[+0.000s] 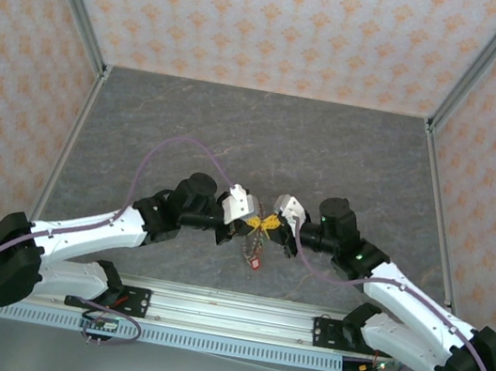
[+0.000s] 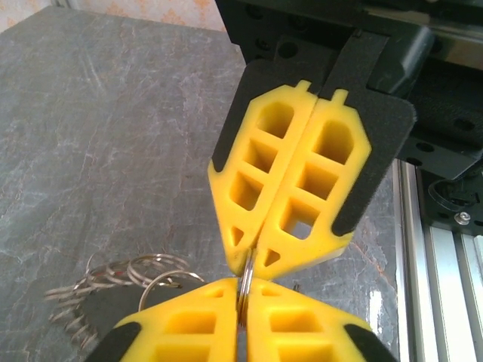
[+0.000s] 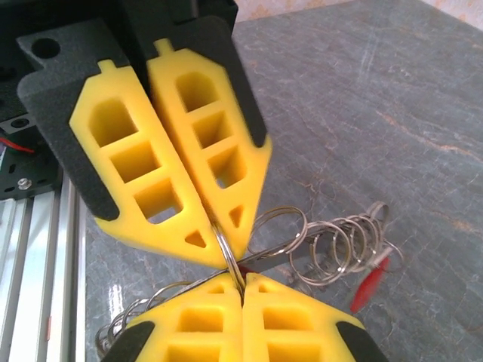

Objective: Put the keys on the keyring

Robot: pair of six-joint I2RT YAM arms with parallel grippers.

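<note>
My left gripper [image 1: 254, 222] and right gripper [image 1: 275, 223] meet tip to tip above the table's near middle. Both are shut on one metal split ring [image 2: 247, 277] [image 3: 232, 265], seen edge-on and pinched from opposite sides. In the left wrist view my left gripper [image 2: 245, 292] sits below the right gripper [image 2: 253, 256]. In the right wrist view my right gripper [image 3: 241, 285] sits below the left gripper [image 3: 224, 253]. A thin wire hoop, the keyring [image 3: 302, 253], runs behind and carries several small rings [image 3: 336, 245]. A red key [image 3: 368, 285] hangs from them. The bunch [image 1: 254, 251] dangles under the grippers.
The grey stone-patterned table [image 1: 265, 141] stretches away behind the grippers. Patterned walls close it in at the back and both sides. An aluminium rail [image 1: 225, 320] with the arm bases runs along the near edge, in front of the grippers.
</note>
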